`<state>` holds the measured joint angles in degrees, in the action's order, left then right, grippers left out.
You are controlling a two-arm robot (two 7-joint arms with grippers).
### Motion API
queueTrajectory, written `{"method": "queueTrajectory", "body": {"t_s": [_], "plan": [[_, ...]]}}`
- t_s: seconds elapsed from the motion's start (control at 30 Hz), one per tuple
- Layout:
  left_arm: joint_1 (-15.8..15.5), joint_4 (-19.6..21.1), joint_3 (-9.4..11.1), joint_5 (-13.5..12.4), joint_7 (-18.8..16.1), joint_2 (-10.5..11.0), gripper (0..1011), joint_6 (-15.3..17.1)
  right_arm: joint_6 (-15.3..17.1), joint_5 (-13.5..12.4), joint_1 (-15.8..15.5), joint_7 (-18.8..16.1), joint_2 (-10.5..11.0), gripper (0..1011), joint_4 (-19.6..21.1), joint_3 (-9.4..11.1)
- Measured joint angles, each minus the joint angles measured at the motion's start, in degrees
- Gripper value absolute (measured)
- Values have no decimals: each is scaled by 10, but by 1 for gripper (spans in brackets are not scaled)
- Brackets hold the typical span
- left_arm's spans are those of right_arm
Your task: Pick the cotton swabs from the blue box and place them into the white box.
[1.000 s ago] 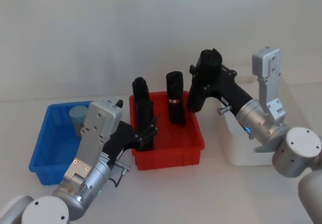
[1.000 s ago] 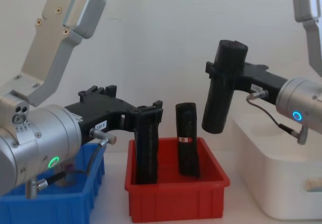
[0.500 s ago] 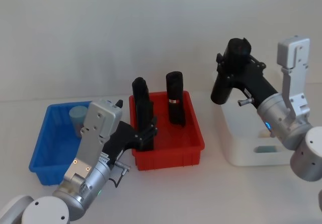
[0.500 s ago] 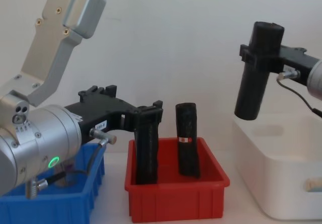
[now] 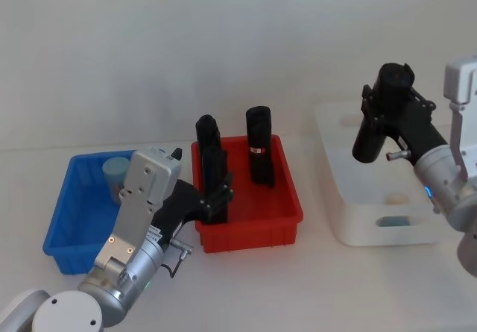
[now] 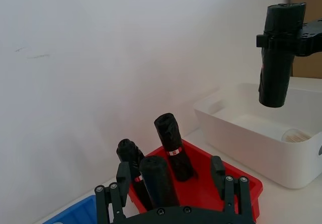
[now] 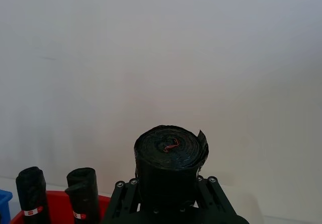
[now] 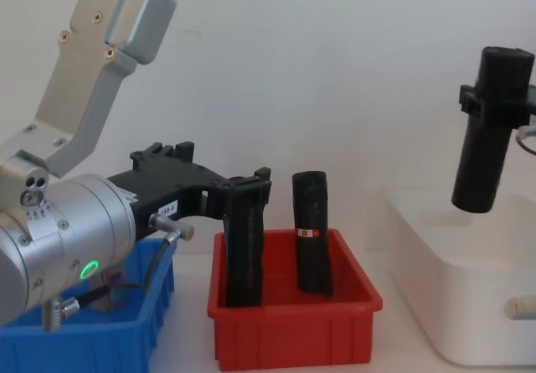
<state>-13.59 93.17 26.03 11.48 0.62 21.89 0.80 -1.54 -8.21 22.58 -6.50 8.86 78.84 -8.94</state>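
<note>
— What was the right gripper [image 5: 378, 117] doing?
— It was clamped on a black roll [image 5: 370, 132], held upright with its lower end hanging free. Directly beneath it sat the white box [image 5: 350, 227], and a swab jar [image 5: 399, 196] lay on the box floor, below the roll and off to its side.
— And the left gripper [image 5: 218, 196]?
— Its fingers [image 6: 218, 169] were spread apart, with a second roll [image 6: 157, 179] standing between them. The wrist view showed a gap between that roll and one finger; whether the other finger touched it, I couldn't tell.
— What lay around it?
— The roll stood in the red bin [image 5: 287, 211], under the gripper. Two more rolls stood just beyond the fingertips: a third roll [image 5: 206, 133] right behind, and a fourth roll [image 5: 259, 153] toward the right arm.
— And the swabs left to pick?
— One more swab jar [image 5: 115, 172] stood in the blue box [image 5: 65, 220], in its far corner, beside the left arm on the side away from the red bin.
</note>
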Motion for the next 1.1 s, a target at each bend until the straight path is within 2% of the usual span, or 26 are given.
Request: {"method": "queueTrajectory", "body": {"t_s": [0.37,0.53,0.57,0.73,0.83,0.93,0.97,1.1], "plan": [[0,0,0,0,0,0,1004,0,22,-1,-14,19,11,439,-2,11],[0,0,0,0,0,0,1004,0,24,-2,-14,18,12,539,-15,13],[0,0,0,0,0,0,1004,0,24,-3,-14,17,12,599,-19,13],[0,0,0,0,0,0,1004,0,21,-4,-12,10,12,733,-33,14],[0,0,0,0,0,0,1004,0,19,-4,-11,8,12,846,-38,14],[0,0,0,0,0,0,1004,0,16,-5,-10,5,12,897,-42,14],[0,0,0,0,0,0,1004,0,14,-6,-10,3,12,961,-43,14],[0,0,0,0,0,0,1004,0,12,-7,-10,1,12,1002,-46,14]]}}
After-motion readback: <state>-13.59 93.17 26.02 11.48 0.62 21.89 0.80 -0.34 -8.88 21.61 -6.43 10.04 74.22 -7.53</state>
